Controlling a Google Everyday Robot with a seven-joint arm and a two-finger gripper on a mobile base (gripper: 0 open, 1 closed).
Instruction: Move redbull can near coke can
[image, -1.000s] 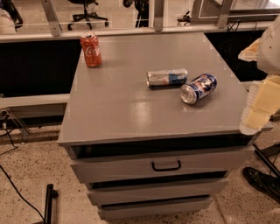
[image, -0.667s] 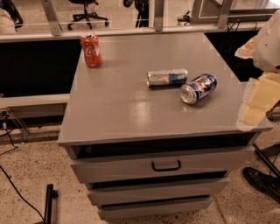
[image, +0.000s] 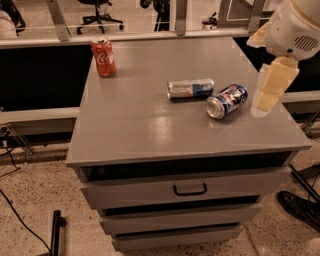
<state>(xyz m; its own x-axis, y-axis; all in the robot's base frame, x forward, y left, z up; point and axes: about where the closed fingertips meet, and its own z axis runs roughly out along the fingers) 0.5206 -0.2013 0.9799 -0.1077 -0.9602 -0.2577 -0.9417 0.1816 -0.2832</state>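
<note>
The redbull can (image: 190, 89) lies on its side near the middle of the grey cabinet top (image: 145, 125), silver with blue panels. The coke can (image: 103, 57) stands upright at the far left corner of the top. My gripper (image: 265, 100) hangs at the right edge of the top, to the right of the redbull can and apart from it. Its pale yellow fingers (image: 272, 85) point down, with nothing seen held.
A fatter dark-blue can (image: 227, 101) with a red-white logo lies on its side just right of the redbull can, between it and my gripper. Drawers (image: 190, 189) sit below the top. Office chairs (image: 97, 10) stand beyond the rail. A shoe (image: 300, 207) is on the floor at right.
My arm and gripper have moved left, further in over the right edge of the cabinet top. The cans have not moved.
</note>
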